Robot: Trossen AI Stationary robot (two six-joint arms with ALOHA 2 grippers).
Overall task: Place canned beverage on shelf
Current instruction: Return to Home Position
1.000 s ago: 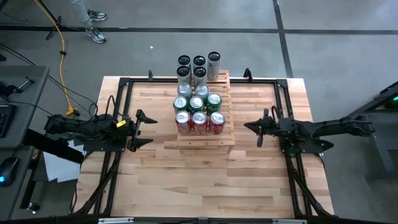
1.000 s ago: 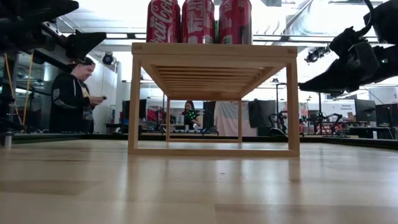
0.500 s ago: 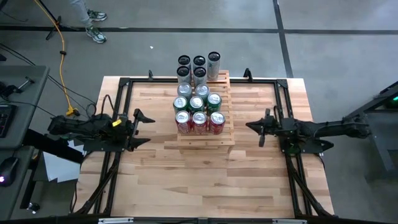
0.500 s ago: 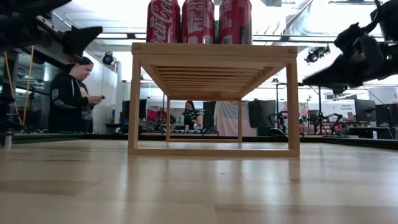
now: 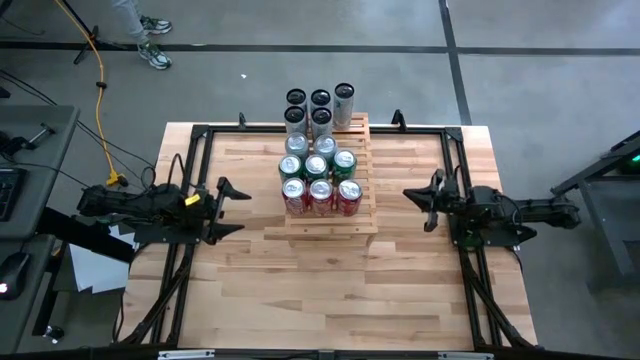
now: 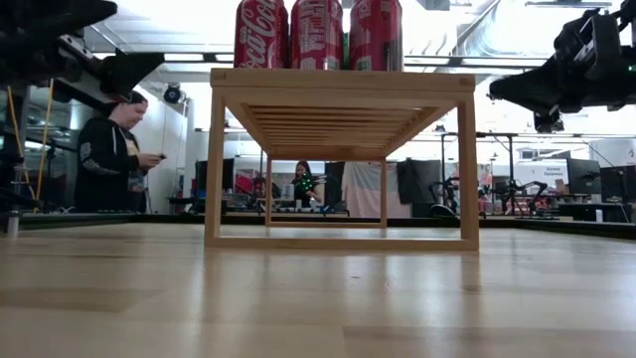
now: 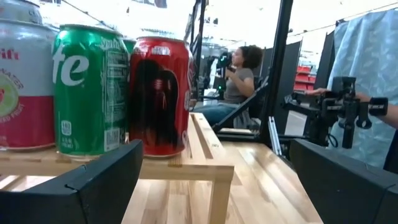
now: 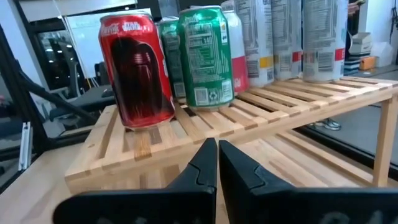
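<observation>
Step in hand: return to home. Shelf (image 5: 325,232) mid-worktop (image 5: 400,290), loaded: red soda cans (image 5: 320,196) in front row, green soda cans (image 5: 317,165) behind. Left pincer (image 5: 246,210) wide open, empty, left of shelf. Right pincer (image 8: 217,148) closed, empty, right of shelf. Next: keep both arms still, clear of cans.

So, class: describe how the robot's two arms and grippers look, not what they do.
Both arms are black and jointed. The left arm has a yellow patch near its wrist; the right arm shows none. The left gripper and right gripper each have two black, angular fingers.
</observation>
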